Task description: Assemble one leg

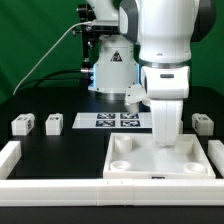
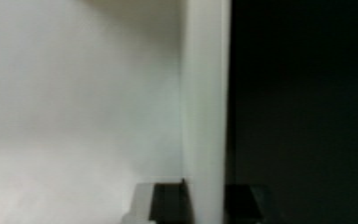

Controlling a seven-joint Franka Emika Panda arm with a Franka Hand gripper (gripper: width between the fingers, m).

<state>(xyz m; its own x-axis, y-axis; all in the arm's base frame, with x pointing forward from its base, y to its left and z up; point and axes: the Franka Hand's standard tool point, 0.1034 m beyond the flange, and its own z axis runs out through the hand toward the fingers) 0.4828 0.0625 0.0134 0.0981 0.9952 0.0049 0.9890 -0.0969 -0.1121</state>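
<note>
White rail (image 1: 50,195) closest to lens, bordering the front and the exterior view's left of the black worktop (image 1: 60,150). Just behind it, large white tray (image 1: 165,165) lying flat on the worktop, round sockets at the corners, front edge close to the rail.

White arm (image 1: 165,50) upright over the tray's far edge. Tool (image 1: 165,140) down at that edge, fingertips not clear in the exterior view. Wrist view blurred: tray surface (image 2: 69,100) on one side, black worktop on the other, pale rim (image 2: 206,100) running between them. Dark fingers (image 2: 165,205) flush against either side of that rim, no gap visible, so tool pinching the tray's rim.

Three legs in sight, none held, all on the worktop in a row behind the tray. First leg (image 1: 22,124) at the exterior view's far left. Second leg (image 1: 53,124) just beside it, not touching. Third leg (image 1: 203,124) at the exterior view's right, past the arm, well apart from the other two. Dark tag on the top of each.

Marker board (image 1: 115,120) flat between second leg and arm, partly hidden behind the arm.
</note>
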